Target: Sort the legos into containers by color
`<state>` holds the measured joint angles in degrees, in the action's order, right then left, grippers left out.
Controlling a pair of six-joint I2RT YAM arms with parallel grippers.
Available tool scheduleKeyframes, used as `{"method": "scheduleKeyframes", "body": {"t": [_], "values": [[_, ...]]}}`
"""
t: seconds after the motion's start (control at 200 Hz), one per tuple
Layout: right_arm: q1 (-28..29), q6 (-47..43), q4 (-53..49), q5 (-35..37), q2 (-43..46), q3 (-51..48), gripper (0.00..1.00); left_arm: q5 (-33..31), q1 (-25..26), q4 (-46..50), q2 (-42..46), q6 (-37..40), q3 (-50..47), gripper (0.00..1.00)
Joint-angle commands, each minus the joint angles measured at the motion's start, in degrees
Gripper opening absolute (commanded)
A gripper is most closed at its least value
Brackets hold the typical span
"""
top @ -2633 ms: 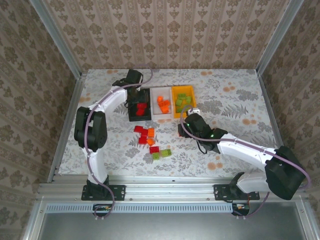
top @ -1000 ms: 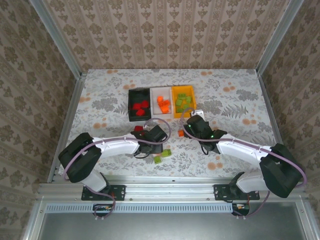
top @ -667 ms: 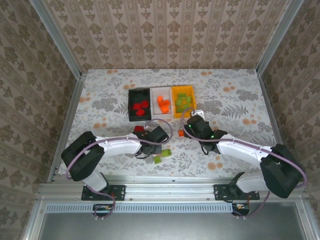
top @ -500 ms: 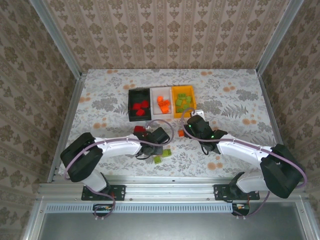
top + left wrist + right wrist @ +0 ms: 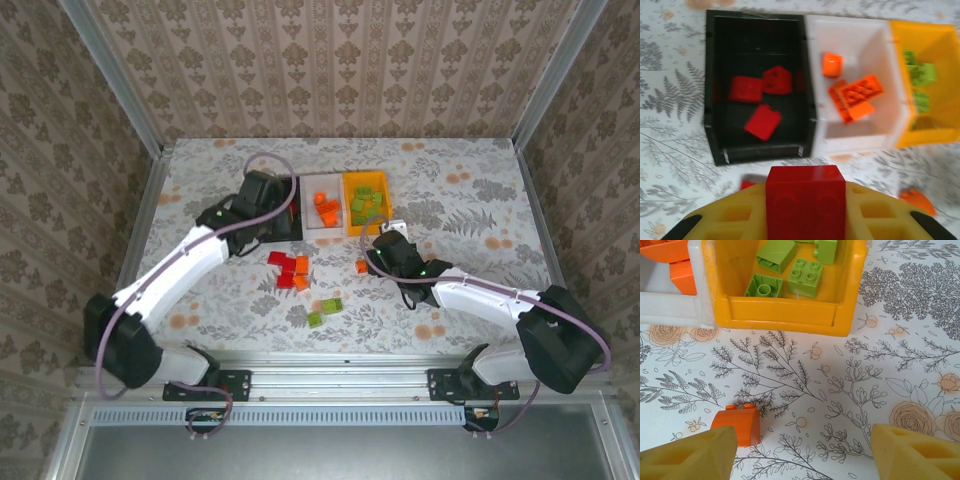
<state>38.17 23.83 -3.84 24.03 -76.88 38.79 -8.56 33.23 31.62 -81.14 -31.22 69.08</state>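
Left wrist view has our left claw [image 5: 805, 220] clamped on a red brick [image 5: 805, 195], hanging just near of the black bin [image 5: 710, 100], where other red pieces lie. Letting go too soon would drop it on the counter [image 5: 670, 145]. Drifting right would land it in the white bin [image 5: 855, 142] among orange ones. Our right claw [image 5: 802, 455] is spread wide, with a loose orange brick [image 5: 736, 424] close beside one finger rather than centred, so closing there could knock it away.
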Motion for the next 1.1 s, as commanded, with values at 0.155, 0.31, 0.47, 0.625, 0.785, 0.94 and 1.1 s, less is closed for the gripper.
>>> {"method": "scheduleKeyframes", "body": {"t": [0.155, 0.31, 0.47, 0.625, 0.785, 0.94, 1.1], "values": [[-0.29, 0.30, 0.91, 0.06, -0.46, -0.11, 0.72, 7.92, -8.71, 3.34, -22.48, 7.85, 13.75, 0.22], [-0.29, 0.05, 0.59, 0.75, -0.04, -0.35, 0.72, 5.73, -8.09, 5.47, -29.30, 8.34, 20.25, 0.25], [-0.29, -0.26, 0.91, 0.54, -0.18, -0.46, 0.72, 5.80, -8.45, 5.29, -30.57, 8.01, 21.78, 0.39], [-0.21, -0.36, 1.38, -0.55, -1.58, -0.14, 0.73, 6.30, -8.49, 5.04, -28.12, 8.07, 21.16, 0.56], [0.00, -0.30, 1.87, -1.09, -1.53, -0.27, 0.73, 7.30, -8.36, 4.80, -23.41, 8.02, 18.68, 0.61], [0.30, 0.02, 2.25, -2.61, -1.94, -0.29, 0.74, 9.36, -8.45, 2.42, -12.52, 6.98, 10.12, 0.66], [1.61, 2.00, 3.89, -6.05, -4.89, 0.32, 0.78, 10.93, -8.92, -2.31, 5.02, 3.66, -6.54, 0.86]]}}
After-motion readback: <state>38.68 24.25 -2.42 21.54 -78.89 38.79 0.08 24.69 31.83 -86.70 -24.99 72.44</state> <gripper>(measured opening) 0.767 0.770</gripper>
